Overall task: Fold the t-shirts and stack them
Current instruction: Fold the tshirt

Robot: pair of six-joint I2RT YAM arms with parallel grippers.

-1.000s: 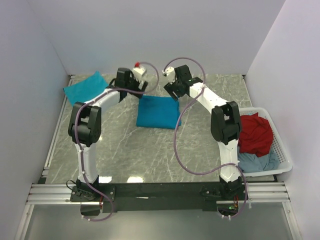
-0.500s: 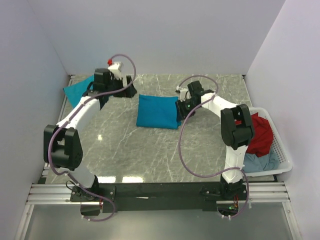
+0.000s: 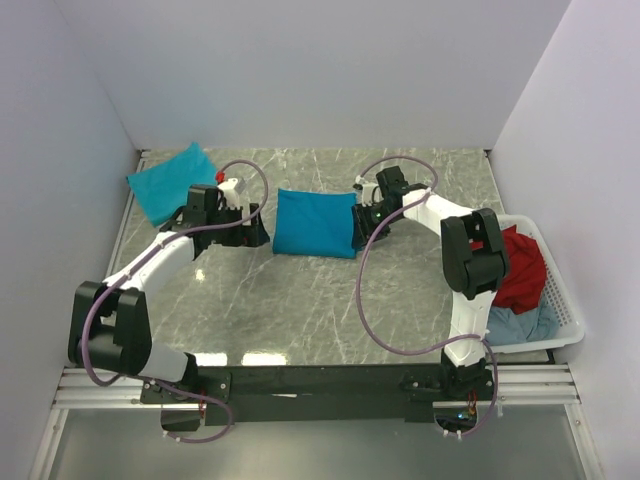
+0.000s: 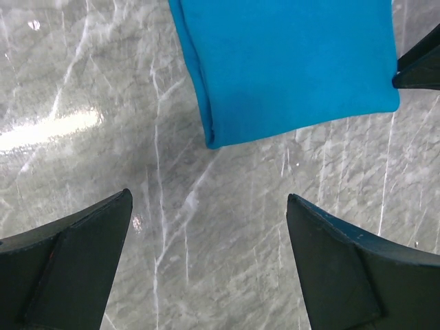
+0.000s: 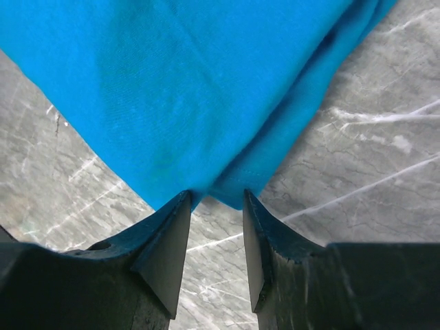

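R tool (image 5: 214,199) part open around folded t-shirt (image 3: 314,222) at its right edge, centre of counter (image 3: 300,300).
L tool (image 4: 206,206) wide apart, empty, just left of it; 2nd t-shirt (image 3: 170,180) lies at far-left corner.

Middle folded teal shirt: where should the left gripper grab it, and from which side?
Take the folded shirt by its left edge, coming in low from the left. That edge is a rounded, doubled fold lying flat and facing the open left gripper. The right gripper sits at the opposite edge, so a grip on the left likely balances it.
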